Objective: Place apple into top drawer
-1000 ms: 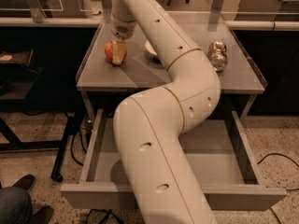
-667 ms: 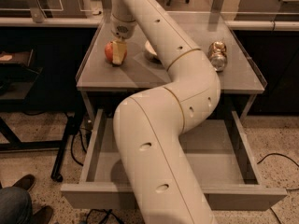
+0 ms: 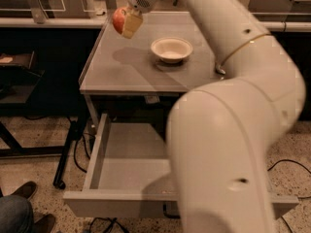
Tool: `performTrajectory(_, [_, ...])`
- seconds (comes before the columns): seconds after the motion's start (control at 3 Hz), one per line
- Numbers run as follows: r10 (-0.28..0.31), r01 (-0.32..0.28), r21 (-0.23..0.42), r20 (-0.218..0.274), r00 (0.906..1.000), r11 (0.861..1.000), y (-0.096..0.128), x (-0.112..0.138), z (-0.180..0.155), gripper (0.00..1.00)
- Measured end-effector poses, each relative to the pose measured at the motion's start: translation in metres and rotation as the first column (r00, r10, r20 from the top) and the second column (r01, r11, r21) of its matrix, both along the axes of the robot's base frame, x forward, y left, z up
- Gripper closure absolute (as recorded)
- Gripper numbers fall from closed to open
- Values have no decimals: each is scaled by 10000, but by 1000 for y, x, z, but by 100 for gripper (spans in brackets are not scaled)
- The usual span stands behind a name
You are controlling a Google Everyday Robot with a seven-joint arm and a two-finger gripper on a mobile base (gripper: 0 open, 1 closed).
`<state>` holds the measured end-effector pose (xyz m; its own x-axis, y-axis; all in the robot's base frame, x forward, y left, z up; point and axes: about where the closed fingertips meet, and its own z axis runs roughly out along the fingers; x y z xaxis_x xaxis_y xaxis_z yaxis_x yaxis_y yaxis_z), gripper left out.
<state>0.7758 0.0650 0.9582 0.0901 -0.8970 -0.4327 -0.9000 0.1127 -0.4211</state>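
Robot lifts fruit over workstation: a cream arm (image 3: 233, 130) fills the right and near side of the scene. Its thick elbow sweeps from the near edge up over a grey bench (image 3: 126, 74) and hides the bench's right edge.

Under the bench the top drawer (image 3: 124, 166) stands pulled out toward the near side, its grey bottom and left wall in plain sight. The arm's bulk covers the drawer's right half and much of its front panel.

On the speckled floor (image 3: 39, 144) a black stand (image 3: 68, 149) slants just left of the drawer and dark cables (image 3: 289, 166) trail at the right. A brown shoe (image 3: 23, 191) and a denim-clad leg (image 3: 12, 216) poke in at the near left corner.

A cream bowl (image 3: 171, 49) sits upright toward the far middle of the bench.

At the arm's far end the tool (image 3: 127, 24) hangs over the bench's far left part, left of the bowl and apart from it, casting a shadow on the surface beneath. Its fingers are closed onto the apple (image 3: 118, 19), red-orange, which is gripped off the bench top, above and beyond the open drawer.
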Motion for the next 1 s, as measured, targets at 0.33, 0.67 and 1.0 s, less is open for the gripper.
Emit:
performTrajectory(0.33, [-446,277,1154,1464,9882,9929,-33,-36,70,100])
performTrajectory(0.67, [-321,63,1401,1829,9826,9901,-33,-53,80,100])
performTrajectory(1.0, [-316,166,1487,991,9946,9887,-41,-57,58,100])
